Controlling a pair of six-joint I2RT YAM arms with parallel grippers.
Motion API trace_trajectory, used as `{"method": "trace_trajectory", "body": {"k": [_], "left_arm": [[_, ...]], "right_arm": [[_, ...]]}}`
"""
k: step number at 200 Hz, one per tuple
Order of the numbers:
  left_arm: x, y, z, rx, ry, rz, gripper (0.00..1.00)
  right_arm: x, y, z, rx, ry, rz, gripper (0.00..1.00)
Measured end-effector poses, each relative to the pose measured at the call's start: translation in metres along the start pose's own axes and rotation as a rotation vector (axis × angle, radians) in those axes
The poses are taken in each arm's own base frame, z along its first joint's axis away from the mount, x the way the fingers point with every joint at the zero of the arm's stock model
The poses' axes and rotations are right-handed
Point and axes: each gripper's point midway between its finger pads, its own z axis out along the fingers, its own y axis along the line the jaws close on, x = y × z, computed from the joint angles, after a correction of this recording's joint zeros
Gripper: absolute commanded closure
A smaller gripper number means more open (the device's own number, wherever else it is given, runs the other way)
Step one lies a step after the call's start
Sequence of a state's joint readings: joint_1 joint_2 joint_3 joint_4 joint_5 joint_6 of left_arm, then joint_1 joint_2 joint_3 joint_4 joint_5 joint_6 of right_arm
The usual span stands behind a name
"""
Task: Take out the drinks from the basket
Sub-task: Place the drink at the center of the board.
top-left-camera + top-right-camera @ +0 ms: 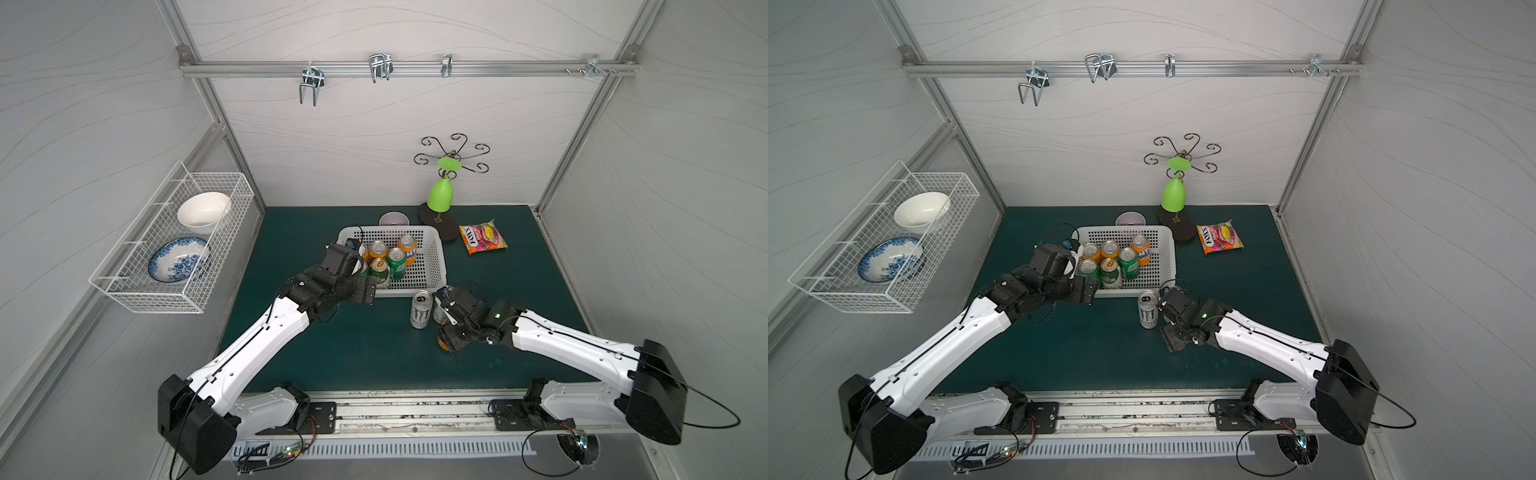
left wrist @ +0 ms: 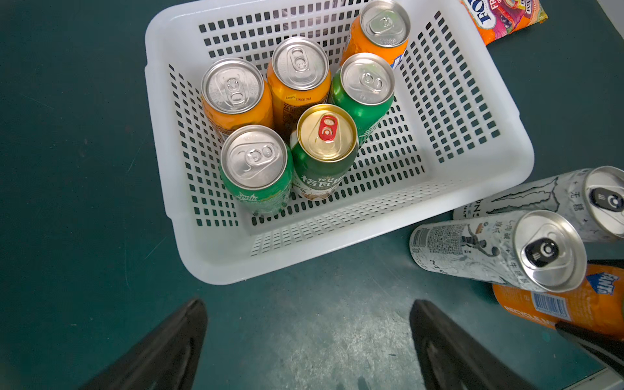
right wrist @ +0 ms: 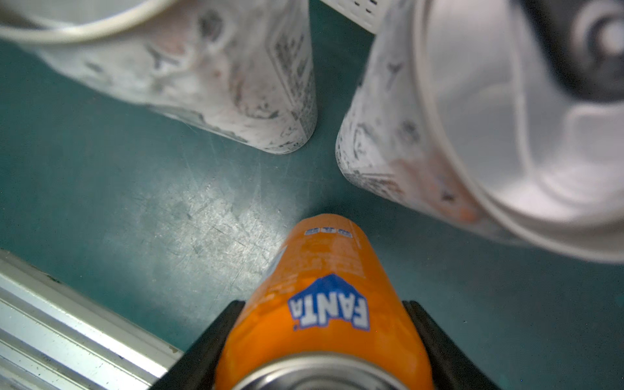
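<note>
The white perforated basket (image 1: 434,266) (image 1: 1168,257) (image 2: 499,162) sits mid-table and holds several upright drinks: orange cans (image 2: 297,77), green cans (image 2: 256,169) and a dark green can with a gold top (image 2: 326,141). My left gripper (image 2: 309,314) (image 1: 365,293) hangs open over bare mat just in front of the basket's near-left corner. Two taller silver-white cans (image 1: 421,309) (image 2: 499,250) (image 2: 557,199) (image 3: 219,74) stand on the mat in front of the basket. Beside them my right gripper (image 3: 324,337) (image 1: 446,336) is shut on an orange Fanta can (image 3: 324,287) (image 2: 574,304), its base at the mat.
A colourful candy bag (image 1: 483,237) lies at the back right. A green cup on a dark stand (image 1: 440,195) and a pale purple bowl (image 1: 392,219) sit behind the basket. A wire rack with bowls (image 1: 174,249) hangs on the left wall. A metal rail (image 3: 67,320) edges the table front.
</note>
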State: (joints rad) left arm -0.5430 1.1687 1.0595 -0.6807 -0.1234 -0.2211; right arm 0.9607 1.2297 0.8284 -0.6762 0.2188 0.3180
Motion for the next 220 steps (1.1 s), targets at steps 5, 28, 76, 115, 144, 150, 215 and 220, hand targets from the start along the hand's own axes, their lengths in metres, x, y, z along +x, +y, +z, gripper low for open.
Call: {"method": "trace_trajectory", "body": {"k": [5, 28, 76, 115, 144, 150, 215, 220], "left_arm": [[0.0001, 0.0, 0.0002, 0.0, 0.001, 0.0, 0.02], [0.0002, 0.0, 0.0003, 0.0, 0.001, 0.0, 0.02], [0.001, 0.0, 0.002, -0.002, 0.007, 0.001, 0.02], [0.0016, 0.0001, 0.0031, -0.003, 0.011, 0.001, 0.02], [0.0018, 0.0001, 0.0034, -0.003, 0.012, 0.002, 0.02], [0.0018, 0.0001, 0.0034, -0.003, 0.012, 0.002, 0.02], [0.002, 0.0001, 0.0035, -0.004, 0.013, 0.002, 0.02], [0.002, 0.0001, 0.0035, -0.004, 0.013, 0.002, 0.02]], "right_arm": [[0.0001, -0.0001, 0.0004, -0.001, 0.0, 0.001, 0.39], [0.0007, 0.0001, 0.0027, -0.007, 0.0, 0.005, 0.38], [0.0046, 0.0, 0.0085, -0.005, 0.02, 0.005, 0.34], [0.0037, 0.0006, 0.0091, -0.008, 0.018, 0.006, 0.3], [0.0028, -0.0003, 0.0093, -0.008, 0.016, 0.01, 0.27], [0.0027, -0.0006, 0.0093, -0.008, 0.015, 0.012, 0.26], [-0.0014, -0.0028, 0.009, -0.01, 0.002, 0.022, 0.19], [-0.0017, -0.0031, 0.0087, -0.01, 0.0, 0.023, 0.18]]}}
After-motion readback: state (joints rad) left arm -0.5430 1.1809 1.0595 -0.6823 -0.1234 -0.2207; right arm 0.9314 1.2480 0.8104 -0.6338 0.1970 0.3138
